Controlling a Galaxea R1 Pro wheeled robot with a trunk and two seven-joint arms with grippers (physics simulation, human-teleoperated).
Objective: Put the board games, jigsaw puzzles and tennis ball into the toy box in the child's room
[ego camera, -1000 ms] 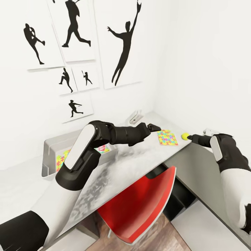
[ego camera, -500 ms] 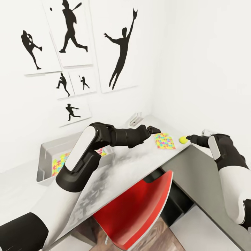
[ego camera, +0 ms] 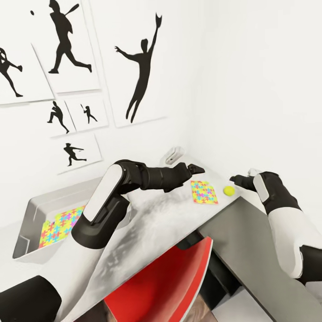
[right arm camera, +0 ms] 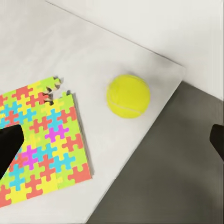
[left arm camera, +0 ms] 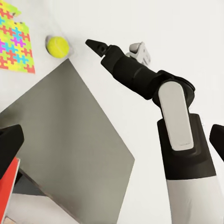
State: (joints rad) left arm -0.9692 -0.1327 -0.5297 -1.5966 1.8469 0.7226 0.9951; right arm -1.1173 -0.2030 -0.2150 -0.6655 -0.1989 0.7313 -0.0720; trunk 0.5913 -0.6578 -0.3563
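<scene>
One jigsaw puzzle [ego camera: 204, 192] lies flat near the table's [ego camera: 152, 223] right end, with the tennis ball [ego camera: 229, 190] just right of it by the corner. My left gripper [ego camera: 197, 169] hovers open over the puzzle's far edge. In the left wrist view the ball [left arm camera: 58, 46] and the puzzle [left arm camera: 14, 42] sit in the top left corner. My right gripper [ego camera: 237, 180] is open just beyond the ball, and its wrist view looks down on the ball [right arm camera: 128, 95] and the puzzle [right arm camera: 39, 140]. The toy box [ego camera: 27, 223] stands at the table's left with another puzzle [ego camera: 60, 221] inside.
A red chair [ego camera: 165, 286] is tucked under the table's front edge. A lower dark grey cabinet [ego camera: 255, 255] adjoins the table's right end, under my right arm. A small white object [ego camera: 172, 155] lies at the back by the wall. Athlete silhouette prints hang above.
The whole view has shifted left and down as the camera moved. My right gripper has gone from beside the ball to slightly above it. The left arm holds its reach.
</scene>
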